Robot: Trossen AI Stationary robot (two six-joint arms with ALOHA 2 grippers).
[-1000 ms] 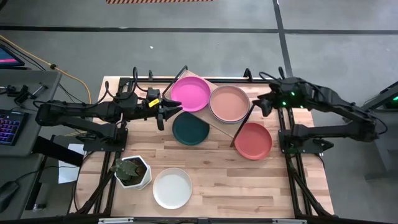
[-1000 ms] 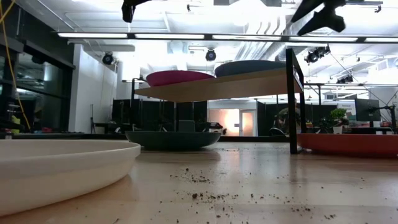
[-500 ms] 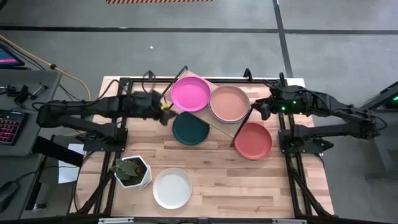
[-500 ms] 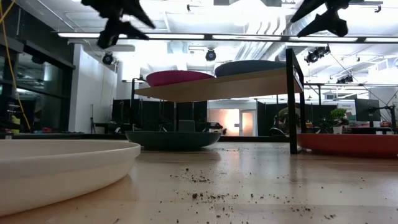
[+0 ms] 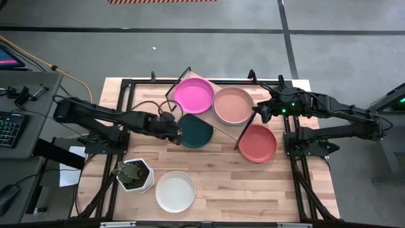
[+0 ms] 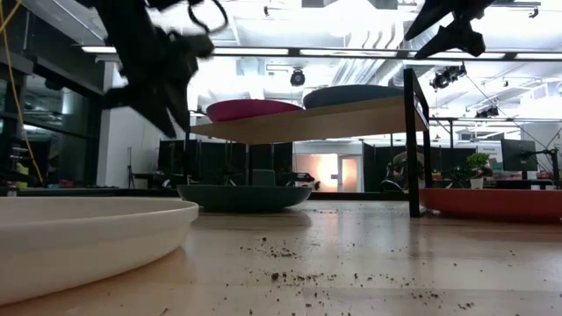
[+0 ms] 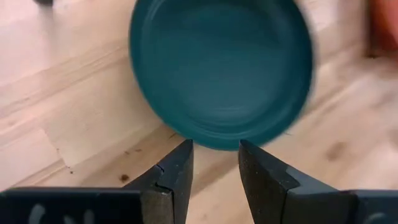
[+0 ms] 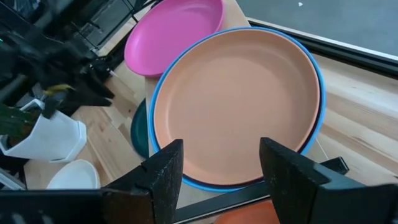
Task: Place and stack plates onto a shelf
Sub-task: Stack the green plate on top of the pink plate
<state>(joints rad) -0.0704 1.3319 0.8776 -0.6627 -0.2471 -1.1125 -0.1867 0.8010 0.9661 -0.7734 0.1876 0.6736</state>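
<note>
Now left tool, fingers spread, nears green plate rim on table; plate looks stiff, slick; pinch rim.

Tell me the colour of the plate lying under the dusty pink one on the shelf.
Blue: its rim rings the dusty pink plate, clearest in the right wrist view.

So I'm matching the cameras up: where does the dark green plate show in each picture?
High view: dark green plate mid-table, beside the left hand.
Low view: centre, on the table under the shelf.
Left wrist view: upper middle, beyond the fingers.
Right wrist view: a sliver under the shelf.
Shared landmark: red plate.
</note>
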